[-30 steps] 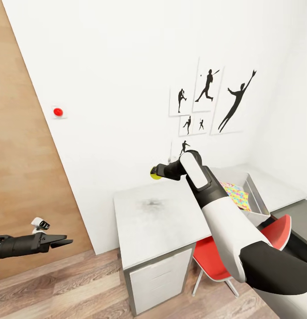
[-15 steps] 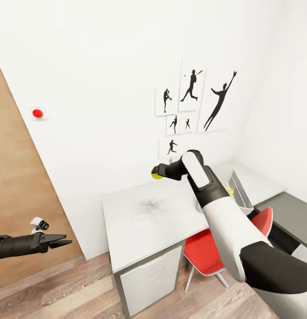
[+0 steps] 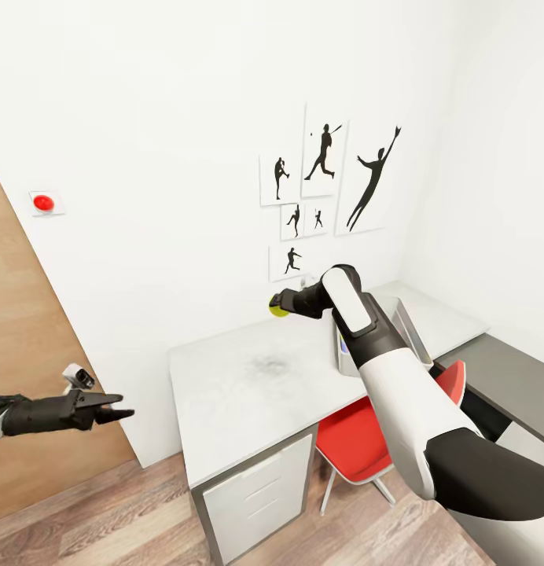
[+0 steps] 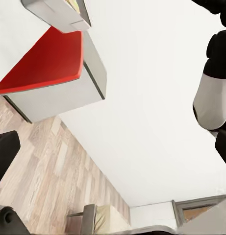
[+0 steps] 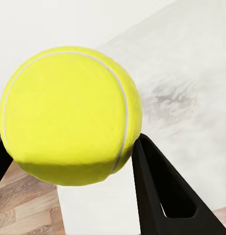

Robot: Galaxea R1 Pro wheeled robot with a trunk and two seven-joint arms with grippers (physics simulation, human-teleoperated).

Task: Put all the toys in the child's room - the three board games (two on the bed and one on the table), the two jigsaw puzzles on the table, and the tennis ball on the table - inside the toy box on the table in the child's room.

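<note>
In the head view there was one tennis ball (image 3: 277, 310), clamped between the fingers of the right gripper (image 3: 281, 305) and held in the air above the back edge of the table (image 3: 248, 393), close to the white wall. There was one toy box (image 3: 407, 334) on the table, to the right of the ball, mostly hidden behind the right forearm; something blue showed at its near end, too small to name. One red chair (image 3: 358, 444) stood pushed under the table. On the wall hung six black silhouette pictures (image 3: 327, 181), and one red button (image 3: 43, 203) sat on the wall far to the left. The left gripper (image 3: 115, 409) hung low over the wood floor beside the brown door, its fingers wide open and holding nothing.

Compared with one second before, the whole picture had slid to the left, so the camera had turned. The ball sat in the same grip. The puzzle colours that showed in the box then were now covered by the arm.

In the left wrist view I counted one red chair seat (image 4: 44, 63), one corner of the toy box (image 4: 59, 12) and a part of the right arm (image 4: 213, 98).

In the right wrist view one yellow-green tennis ball (image 5: 68, 115) sat between two black fingers (image 5: 162, 196), with the mottled table top (image 5: 191, 98) behind it.
</note>
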